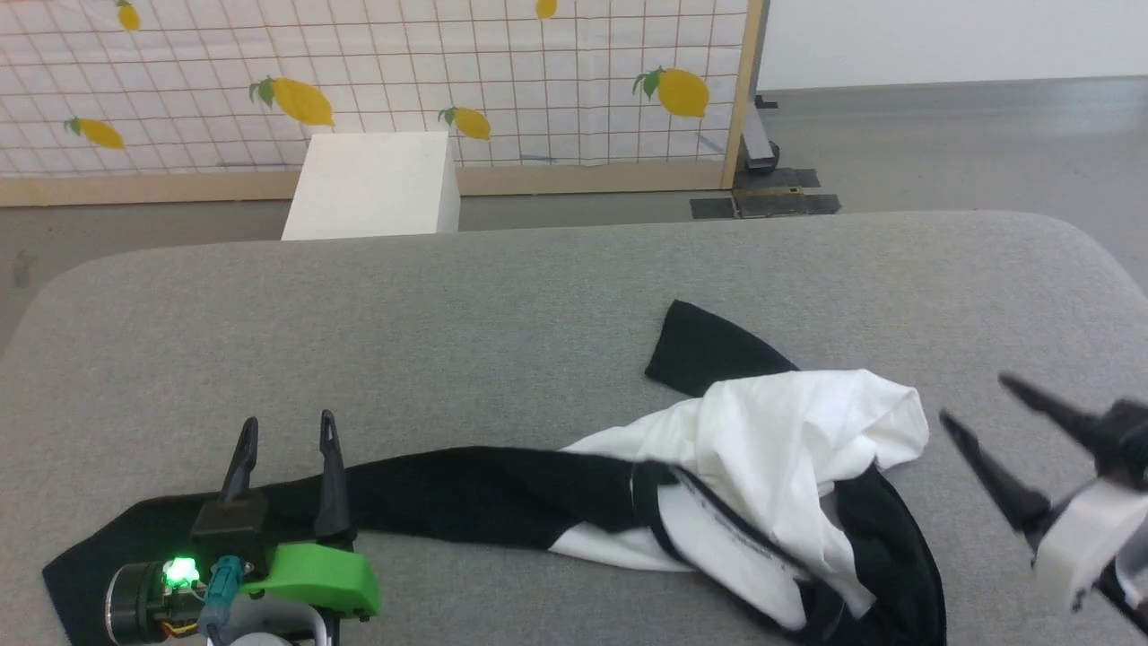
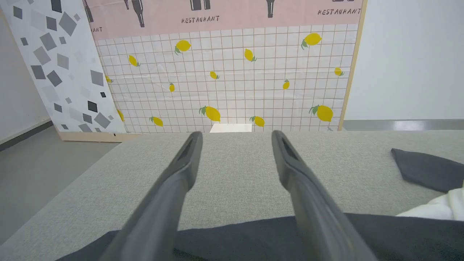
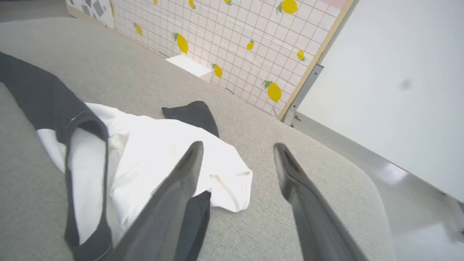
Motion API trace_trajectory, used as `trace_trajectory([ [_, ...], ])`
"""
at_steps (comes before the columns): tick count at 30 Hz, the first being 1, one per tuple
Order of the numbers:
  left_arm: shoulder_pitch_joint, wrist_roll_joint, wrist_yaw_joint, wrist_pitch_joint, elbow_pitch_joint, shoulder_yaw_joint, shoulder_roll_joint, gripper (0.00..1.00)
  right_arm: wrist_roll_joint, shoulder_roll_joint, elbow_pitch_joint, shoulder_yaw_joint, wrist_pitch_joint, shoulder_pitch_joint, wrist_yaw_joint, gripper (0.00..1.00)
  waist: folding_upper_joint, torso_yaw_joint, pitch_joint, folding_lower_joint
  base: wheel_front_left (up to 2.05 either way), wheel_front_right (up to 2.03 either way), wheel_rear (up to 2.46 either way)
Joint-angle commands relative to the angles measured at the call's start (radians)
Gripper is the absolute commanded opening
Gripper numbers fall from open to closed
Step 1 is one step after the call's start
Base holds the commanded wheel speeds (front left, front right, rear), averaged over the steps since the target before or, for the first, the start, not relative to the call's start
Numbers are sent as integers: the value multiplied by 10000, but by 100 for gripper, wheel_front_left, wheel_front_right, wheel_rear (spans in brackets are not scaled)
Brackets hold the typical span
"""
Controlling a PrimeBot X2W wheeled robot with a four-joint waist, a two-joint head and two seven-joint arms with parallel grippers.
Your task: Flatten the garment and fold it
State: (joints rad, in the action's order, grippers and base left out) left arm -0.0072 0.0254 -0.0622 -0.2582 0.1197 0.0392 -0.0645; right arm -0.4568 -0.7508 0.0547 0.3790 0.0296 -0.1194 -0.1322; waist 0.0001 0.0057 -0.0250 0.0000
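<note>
I read the left gripper [image 1: 289, 423] as spread and empty. One black sleeve [image 1: 466, 498] of the garment [image 1: 789, 431] runs under its finger roots and away to its right. The right gripper [image 1: 976, 401] is also spread and empty. The crumpled white body [image 1: 807, 422] lies just to its left on the grey tabletop [image 1: 538, 296], and the other sleeve [image 1: 704, 350] lies beyond that.

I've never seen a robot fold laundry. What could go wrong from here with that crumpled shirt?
The shirt is bunched, so the open right gripper might pinch several layers and lock creases in. The open left gripper sits over the long black sleeve; pulling there may drag the whole heap instead of spreading it.
</note>
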Motion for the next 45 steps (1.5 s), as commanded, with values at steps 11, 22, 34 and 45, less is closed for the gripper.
trace_trajectory([
  [11, -201, -120, 4, -36, -161, -167, -13, 100, -1370, -810, -1042, 2598, -3999, -3810, 15, 100, -1, 861, 576, 0, 0, 0, 0],
  [22, -927, -87, -82, -36, -301, -637, 62, 100, -3031, 264, 2299, 6745, -6648, -7149, 15, 100, -1, 1719, 1788, 0, 0, 0, 0],
  [34, -1218, -98, -158, -36, -258, -531, 11, 100, -3840, 1101, 3790, 8980, -5546, -6847, 15, 0, -1, 1647, 1886, 0, 0, 0, 0],
  [45, -916, -102, -122, -36, -307, -506, -52, 100, -3318, 179, 2520, 8840, -1976, -8611, 15, 0, -1, 1562, 1147, 0, 0, 0, 0],
])
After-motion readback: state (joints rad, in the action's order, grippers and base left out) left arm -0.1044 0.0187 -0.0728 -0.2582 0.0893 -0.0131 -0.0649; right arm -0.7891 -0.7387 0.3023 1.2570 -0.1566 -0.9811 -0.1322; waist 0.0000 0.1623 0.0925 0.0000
